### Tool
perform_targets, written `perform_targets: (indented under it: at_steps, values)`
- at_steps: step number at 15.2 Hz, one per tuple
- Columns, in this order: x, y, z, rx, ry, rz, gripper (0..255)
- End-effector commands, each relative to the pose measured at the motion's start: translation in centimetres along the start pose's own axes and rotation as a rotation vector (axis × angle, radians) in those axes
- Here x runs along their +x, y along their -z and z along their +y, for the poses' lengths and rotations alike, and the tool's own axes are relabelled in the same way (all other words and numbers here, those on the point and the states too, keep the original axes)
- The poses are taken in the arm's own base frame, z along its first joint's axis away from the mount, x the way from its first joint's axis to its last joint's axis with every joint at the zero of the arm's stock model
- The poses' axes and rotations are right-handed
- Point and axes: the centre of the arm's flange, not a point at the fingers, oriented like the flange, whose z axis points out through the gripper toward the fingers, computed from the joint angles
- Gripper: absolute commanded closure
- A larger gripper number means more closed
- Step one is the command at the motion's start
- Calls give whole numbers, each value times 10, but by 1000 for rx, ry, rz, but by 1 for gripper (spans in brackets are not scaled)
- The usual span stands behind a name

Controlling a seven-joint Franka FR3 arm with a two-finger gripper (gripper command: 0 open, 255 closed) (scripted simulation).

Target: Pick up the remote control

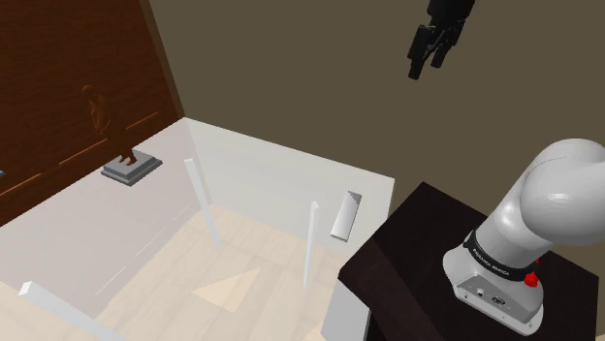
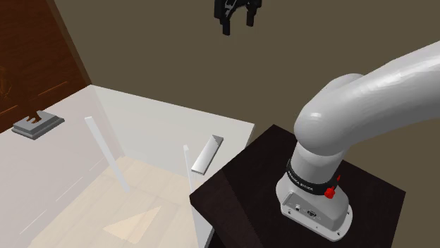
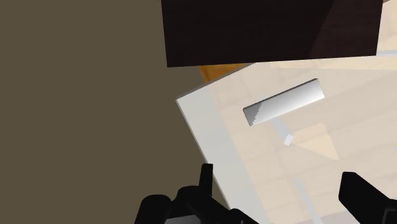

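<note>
Up high hangs the all-black two-finger gripper [image 1: 428, 66], well above the pale, see-through tabletop [image 1: 262, 160], and its fingers [image 3: 205, 181] stand wide apart. Down below, the flat grey rectangular remote control [image 1: 345, 214] lies on the tabletop, at its right edge in the shoulder view, just beside the dark brown box stand [image 1: 407, 262] that carries the white arm's base [image 1: 504, 276]. Far over on the shoulder view's left, a small brown figurine [image 1: 116, 131] stands on a grey slab near the wood-panelled wall [image 1: 58, 77].
</note>
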Motion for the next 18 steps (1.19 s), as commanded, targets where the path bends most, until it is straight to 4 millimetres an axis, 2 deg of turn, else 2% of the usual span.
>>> perform_targets:
  at_steps: [1, 18]
  values:
    - [0, 0, 0, 0, 0, 0, 0]
    - [5, -214, -63, 17, -462, -38, 0]
